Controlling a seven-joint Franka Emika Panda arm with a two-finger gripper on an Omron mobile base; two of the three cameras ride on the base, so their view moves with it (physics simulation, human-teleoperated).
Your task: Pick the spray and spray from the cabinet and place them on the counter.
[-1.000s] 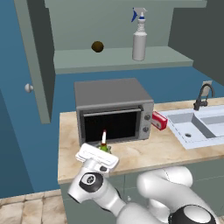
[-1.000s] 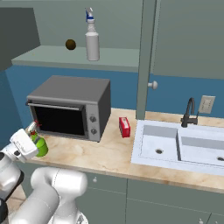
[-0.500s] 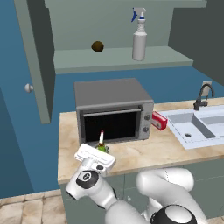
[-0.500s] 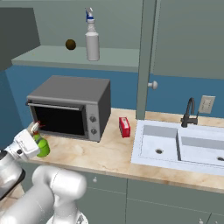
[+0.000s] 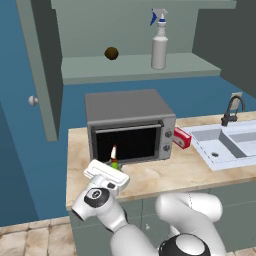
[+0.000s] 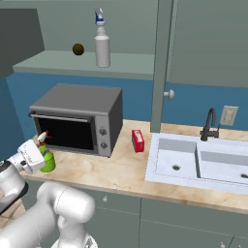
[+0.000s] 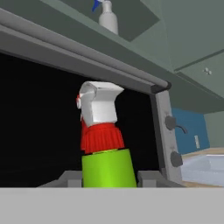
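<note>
The shorter green spray [image 6: 47, 162] with its red-white nozzle stands upright at the front left of the beige counter [image 6: 114, 169], in front of the toaster oven. My gripper [image 6: 39, 157] is shut on it, a finger on each side of its body [image 7: 107, 168]. In the left base view its nozzle [image 5: 113, 152] pokes up behind my hand [image 5: 106, 175]. I cannot tell whether its base touches the counter [image 5: 165, 170]. The tall grey-white spray [image 5: 159, 47] [image 6: 101, 46] stands on the shelf of the open cabinet [image 5: 130, 67], above the oven; its top also shows in the hand view [image 7: 108, 17].
A grey toaster oven [image 5: 129, 125] [image 6: 80, 118] sits right behind the green bottle. A small brown ball [image 5: 111, 53] lies on the shelf. A flat red box [image 6: 138, 140] lies beside the sink [image 6: 198, 162] with its dark faucet [image 6: 209, 125]. An open cabinet door [image 5: 42, 70] hangs at the left.
My hand and the green spray have shifted only slightly along the counter's front left; the bottle stays upright. Nothing else has moved.
</note>
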